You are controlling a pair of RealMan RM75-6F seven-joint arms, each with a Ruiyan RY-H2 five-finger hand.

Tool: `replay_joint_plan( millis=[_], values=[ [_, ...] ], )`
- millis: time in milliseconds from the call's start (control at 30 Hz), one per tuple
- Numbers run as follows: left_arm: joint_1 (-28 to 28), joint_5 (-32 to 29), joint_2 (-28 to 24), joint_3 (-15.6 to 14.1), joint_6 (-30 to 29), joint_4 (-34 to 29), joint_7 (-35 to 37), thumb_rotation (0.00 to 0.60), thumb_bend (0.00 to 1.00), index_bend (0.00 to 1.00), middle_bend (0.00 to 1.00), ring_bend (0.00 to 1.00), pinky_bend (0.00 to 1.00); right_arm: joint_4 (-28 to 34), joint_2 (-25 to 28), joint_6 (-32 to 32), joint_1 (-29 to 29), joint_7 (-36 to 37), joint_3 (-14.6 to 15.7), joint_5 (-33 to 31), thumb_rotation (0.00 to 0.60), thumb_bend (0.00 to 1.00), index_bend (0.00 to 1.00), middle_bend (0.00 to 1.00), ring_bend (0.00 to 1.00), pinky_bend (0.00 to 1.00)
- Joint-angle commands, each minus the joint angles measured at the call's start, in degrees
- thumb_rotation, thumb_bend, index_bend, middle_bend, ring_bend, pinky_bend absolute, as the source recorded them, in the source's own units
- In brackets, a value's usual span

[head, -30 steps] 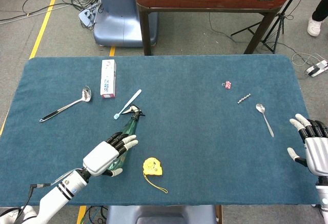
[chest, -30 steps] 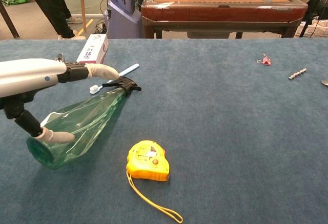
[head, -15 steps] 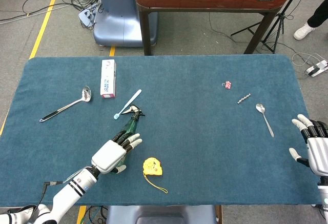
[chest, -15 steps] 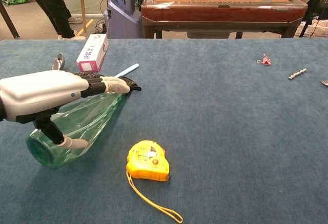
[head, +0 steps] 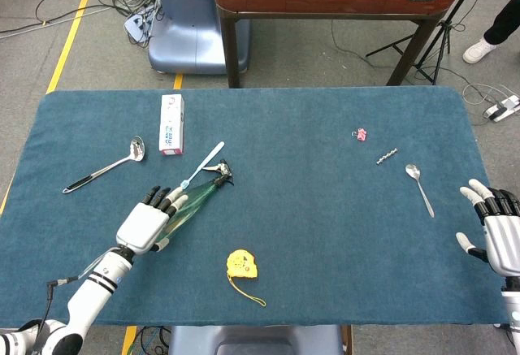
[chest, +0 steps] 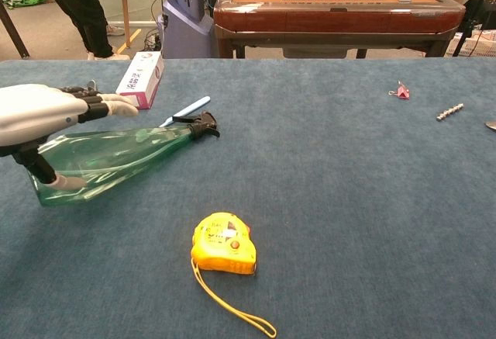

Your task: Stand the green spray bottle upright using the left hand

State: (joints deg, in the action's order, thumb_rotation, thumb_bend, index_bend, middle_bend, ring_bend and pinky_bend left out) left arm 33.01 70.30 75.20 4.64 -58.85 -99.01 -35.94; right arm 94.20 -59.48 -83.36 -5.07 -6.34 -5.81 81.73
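Tape measure: yellow, flat on the desk, nearest the front edge, its cord trailing toward the viewer.
Left hand: laid over the wide base end of the bottle, fingers stretched along its top, thumb against its near side; whether it actually grips cannot be told.
Bottle: green, lying on its side on the desk, black nozzle pointing away from the left hand.
Right hand: at the desk's right edge, fingers spread, holding nothing.
Toothbrush: just behind the nozzle.
Box: beyond the left hand, lying flat.
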Motion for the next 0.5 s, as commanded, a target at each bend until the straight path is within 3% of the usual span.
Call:
replay_joint_plan(
  millis=[33,200,500],
  values=[
    [0.2,-1.5,-0.7,0.5,-0.4,1.3,-0.7,0.600,0.26,0.00,0.01,0.00,0.02,0.1,0.0,0.0,-0.1,-0.1,0.0,0.1,0.600,0.18,0.20,0.14,0.12,0.14],
    [0.8,-5.2,-2.0,0.9,0.3,2.3,-1.5,0.600,0.26,0.00,0.01,0.00,0.02,0.3,0.1,-0.1,-0.1,-0.1,-0.1,0.0,0.600,0.18,0.20,0.14,0.12,0.14],
    [3.4,-8.3,-8.6,3.3,7.0,-6.6,7.7,0.600,0.26,0.00,0.01,0.00,0.02,0.9,0.4,-0.4,0.0,-0.2,0.1,0.6,0.600,0.18,0.20,0.14,0.12,0.14]
  ],
)
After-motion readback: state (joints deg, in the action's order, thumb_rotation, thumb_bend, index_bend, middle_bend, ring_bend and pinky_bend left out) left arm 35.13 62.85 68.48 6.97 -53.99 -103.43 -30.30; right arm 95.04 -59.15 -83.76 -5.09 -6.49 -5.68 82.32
